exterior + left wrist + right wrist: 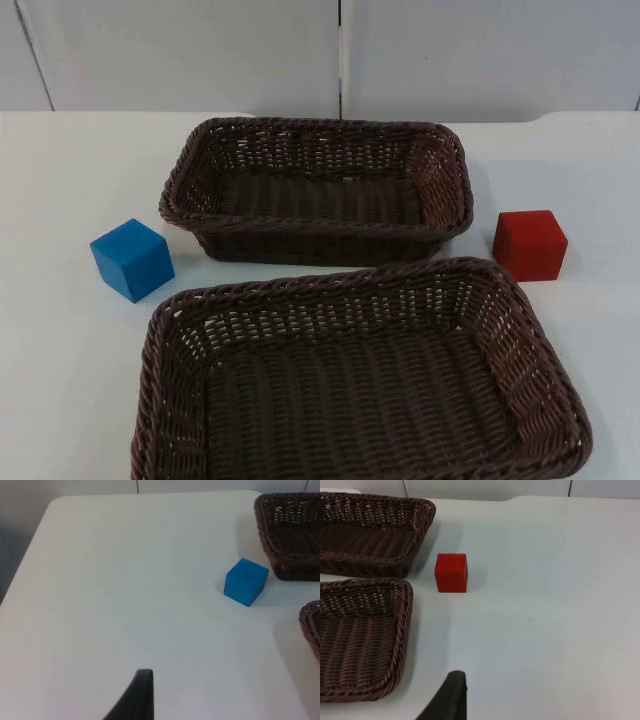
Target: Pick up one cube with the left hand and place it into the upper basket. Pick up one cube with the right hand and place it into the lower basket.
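Note:
A blue cube (132, 259) rests on the white table just left of the two brown wicker baskets. A red cube (530, 244) rests to their right. The upper basket (318, 225) and the lower basket (330, 288) are both empty. My left gripper (143, 682) hovers over bare table, well short of the blue cube (245, 581), holding nothing. My right gripper (455, 685) hangs beside the lower basket's rim (402, 630), a good way back from the red cube (451, 572), also holding nothing.
The grey partition wall (340, 50) closes off the far side of the table. Open table surface lies left of the blue cube and right of the red cube. The lower basket reaches close to the table's near edge.

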`<state>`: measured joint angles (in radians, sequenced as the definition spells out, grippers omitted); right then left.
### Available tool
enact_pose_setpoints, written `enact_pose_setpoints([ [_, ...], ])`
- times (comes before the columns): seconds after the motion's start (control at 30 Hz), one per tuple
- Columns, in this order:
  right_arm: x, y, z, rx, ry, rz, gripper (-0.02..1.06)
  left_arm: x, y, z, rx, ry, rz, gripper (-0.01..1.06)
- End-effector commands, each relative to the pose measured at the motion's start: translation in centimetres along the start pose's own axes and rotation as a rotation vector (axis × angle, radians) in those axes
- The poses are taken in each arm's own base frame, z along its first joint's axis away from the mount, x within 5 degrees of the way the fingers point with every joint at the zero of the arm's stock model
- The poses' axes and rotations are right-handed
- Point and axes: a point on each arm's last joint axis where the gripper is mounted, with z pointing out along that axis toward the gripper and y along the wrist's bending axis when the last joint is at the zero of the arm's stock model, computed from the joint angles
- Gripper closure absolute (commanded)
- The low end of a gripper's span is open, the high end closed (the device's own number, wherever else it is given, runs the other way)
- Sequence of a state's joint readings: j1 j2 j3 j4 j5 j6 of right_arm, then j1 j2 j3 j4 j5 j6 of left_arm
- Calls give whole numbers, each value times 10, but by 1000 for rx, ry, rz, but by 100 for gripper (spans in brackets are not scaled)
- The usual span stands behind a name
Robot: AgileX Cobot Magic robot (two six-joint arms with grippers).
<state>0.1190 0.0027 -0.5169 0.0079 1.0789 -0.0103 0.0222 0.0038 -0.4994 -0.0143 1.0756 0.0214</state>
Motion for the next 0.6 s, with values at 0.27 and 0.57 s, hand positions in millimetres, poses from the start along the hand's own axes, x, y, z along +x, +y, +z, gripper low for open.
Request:
enact_pose_setpoints([
  [0.27,1,0,0,4,0,2,-1,-23,-3,-7,37,-51,-24,0],
  [0.57,1,0,0,4,0,2,-1,-33,-3,6,39,37,-28,0],
])
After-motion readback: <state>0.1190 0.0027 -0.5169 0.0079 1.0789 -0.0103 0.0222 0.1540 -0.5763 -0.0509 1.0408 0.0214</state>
